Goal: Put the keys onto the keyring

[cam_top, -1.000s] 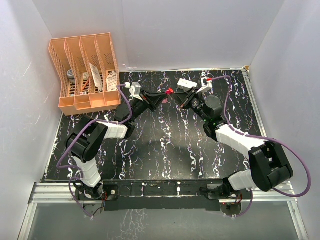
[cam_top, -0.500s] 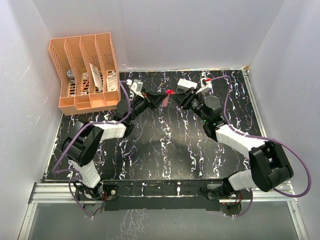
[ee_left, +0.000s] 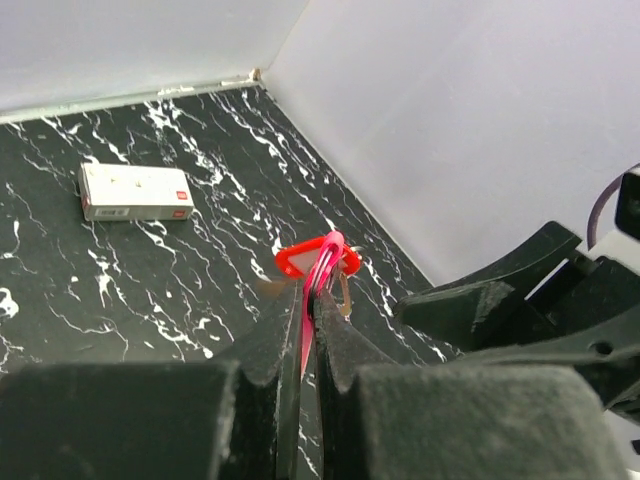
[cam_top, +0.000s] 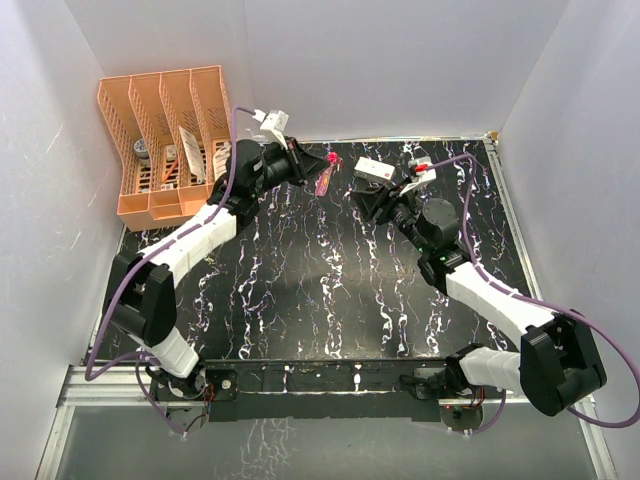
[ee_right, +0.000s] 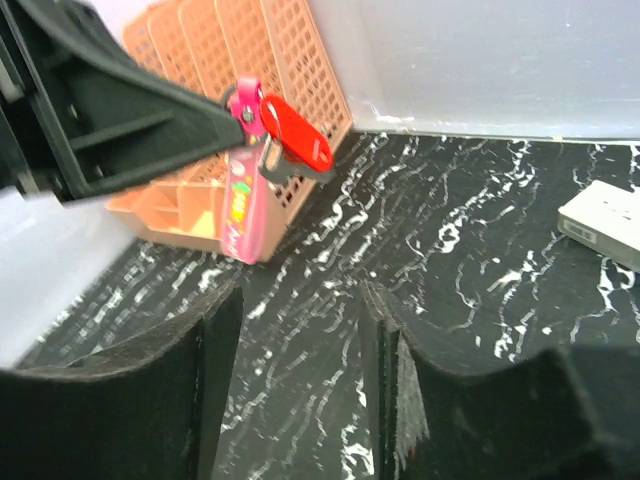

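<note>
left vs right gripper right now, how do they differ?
Left gripper is shut on the keyring, with the red key dangling beside it; right gripper is open and empty. Left gripper sits nearer the orange rack; right gripper is beside the white box. Both face each other, apart.

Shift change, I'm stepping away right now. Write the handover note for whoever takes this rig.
Left gripper: shut on the keyring, held above the table, pink tag hanging.
Right gripper: open, empty, facing it, apart.
Keys: red-headed key hangs at the ring; a pale key shows beside it.
Done: both seem gathered at the ring; full threading cannot be told.
Left: check that, thread any loose key, set it down.
</note>
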Available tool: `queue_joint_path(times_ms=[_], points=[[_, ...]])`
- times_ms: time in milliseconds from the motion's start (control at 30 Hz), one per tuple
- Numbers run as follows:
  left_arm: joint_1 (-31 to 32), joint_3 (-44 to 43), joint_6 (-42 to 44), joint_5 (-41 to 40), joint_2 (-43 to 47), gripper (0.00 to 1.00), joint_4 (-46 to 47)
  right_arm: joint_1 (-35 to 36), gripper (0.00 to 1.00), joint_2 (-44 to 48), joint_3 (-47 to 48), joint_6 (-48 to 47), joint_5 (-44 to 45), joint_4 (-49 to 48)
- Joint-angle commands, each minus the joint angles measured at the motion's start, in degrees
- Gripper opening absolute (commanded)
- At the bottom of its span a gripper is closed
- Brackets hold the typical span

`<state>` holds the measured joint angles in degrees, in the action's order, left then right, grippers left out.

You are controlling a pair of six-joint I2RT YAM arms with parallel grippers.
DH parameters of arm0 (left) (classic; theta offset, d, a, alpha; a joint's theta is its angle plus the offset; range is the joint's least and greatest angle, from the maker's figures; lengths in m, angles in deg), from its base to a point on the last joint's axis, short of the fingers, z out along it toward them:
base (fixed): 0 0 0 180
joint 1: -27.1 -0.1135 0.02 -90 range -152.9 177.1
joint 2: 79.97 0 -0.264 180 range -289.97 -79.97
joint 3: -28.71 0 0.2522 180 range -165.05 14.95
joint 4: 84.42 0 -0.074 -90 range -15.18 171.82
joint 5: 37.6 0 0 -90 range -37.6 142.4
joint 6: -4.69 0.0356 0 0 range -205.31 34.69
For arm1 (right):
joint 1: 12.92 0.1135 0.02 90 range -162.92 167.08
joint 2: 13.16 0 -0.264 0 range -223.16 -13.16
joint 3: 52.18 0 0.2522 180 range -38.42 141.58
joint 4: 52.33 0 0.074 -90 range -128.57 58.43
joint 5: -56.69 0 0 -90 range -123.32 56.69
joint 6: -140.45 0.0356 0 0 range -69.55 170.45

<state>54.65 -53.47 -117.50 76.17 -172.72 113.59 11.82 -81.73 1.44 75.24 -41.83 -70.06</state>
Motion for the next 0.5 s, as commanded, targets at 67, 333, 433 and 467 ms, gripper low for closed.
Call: queue_joint_path(times_ms=[67, 333, 433, 467], points=[[-0.3, -9.5, 1.8, 7.9, -2.5, 0.00, -21.7, 0.0, 0.52, 0.9, -1.6, -8.9, -1.3, -1.8], [-0.3, -12.4, 7.1, 12.5, -3.5, 0.00, -33.2, 0.1, 0.53, -0.4, -3.6, -13.4, -3.9, -6.0], [-0.3, -11.8, 8.8, 12.7, -2.6, 0.00, -34.8, 0.1, 0.52, -1.6, -4.3, -13.2, -4.2, -7.7], [-0.3, -11.7, 9.3, 12.7, -2.3, 0.00, -35.4, 0.0, 0.52, -1.9, -4.2, -13.2, -4.5, -7.8]])
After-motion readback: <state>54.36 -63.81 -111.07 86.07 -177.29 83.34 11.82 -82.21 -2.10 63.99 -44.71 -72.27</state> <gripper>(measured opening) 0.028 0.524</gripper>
